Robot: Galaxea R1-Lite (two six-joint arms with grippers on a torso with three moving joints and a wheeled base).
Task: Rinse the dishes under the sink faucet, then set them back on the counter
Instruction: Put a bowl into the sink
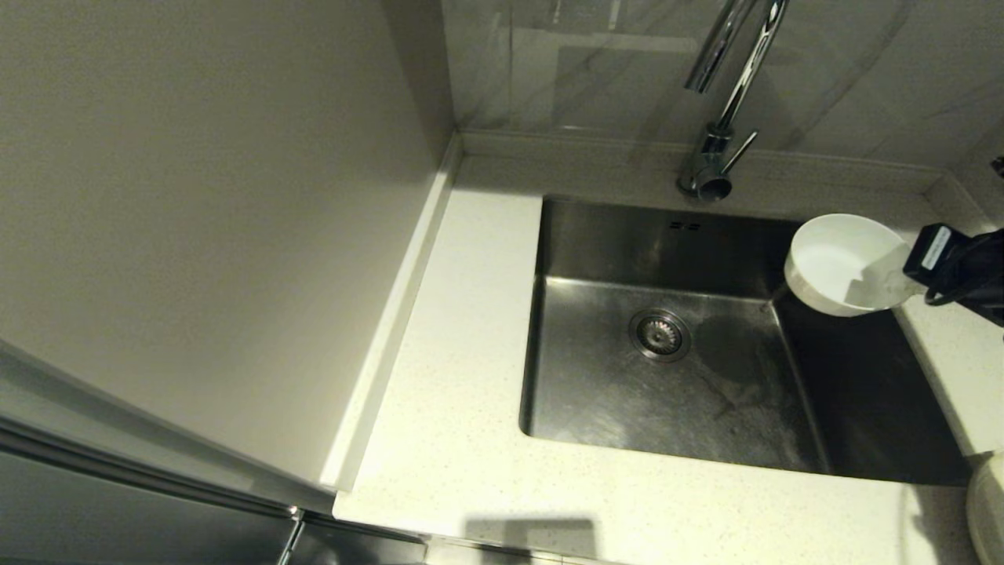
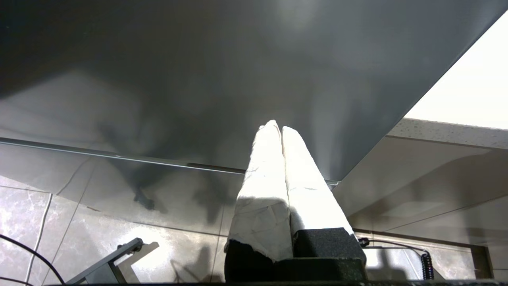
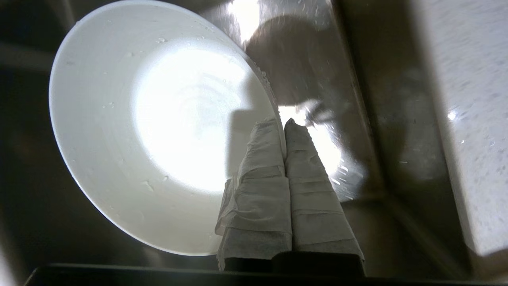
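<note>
Clearly a rigid, brittle piece, this small white bowl [image 1: 843,263]: glazed, beaded with droplets on its inner wall in the right wrist view, so likely slick and quick to slip or chip against steel. Probably light enough for one arm. Best held at the rim, one finger inside and one outside, which is how the right gripper [image 3: 284,123] has it: taped fingers [image 3: 305,174] pinched tight on the rim, wall sandwiched between.

Hangs in the air over the sink [image 1: 612,400], above its far right corner, held so the opening faces mostly up. Not under the spout; no water visible running. Bottom of the basin looks wet beside the drain strainer [image 1: 660,334].

Reaches in from the right edge of the counter [image 1: 463,329], wrist angled steeply down, black body above the right-hand strip of worktop.

Left gripper [image 2: 281,131] parked low beside the cabinet front, below the counter edge, taped fingers pressed together on nothing.
</note>
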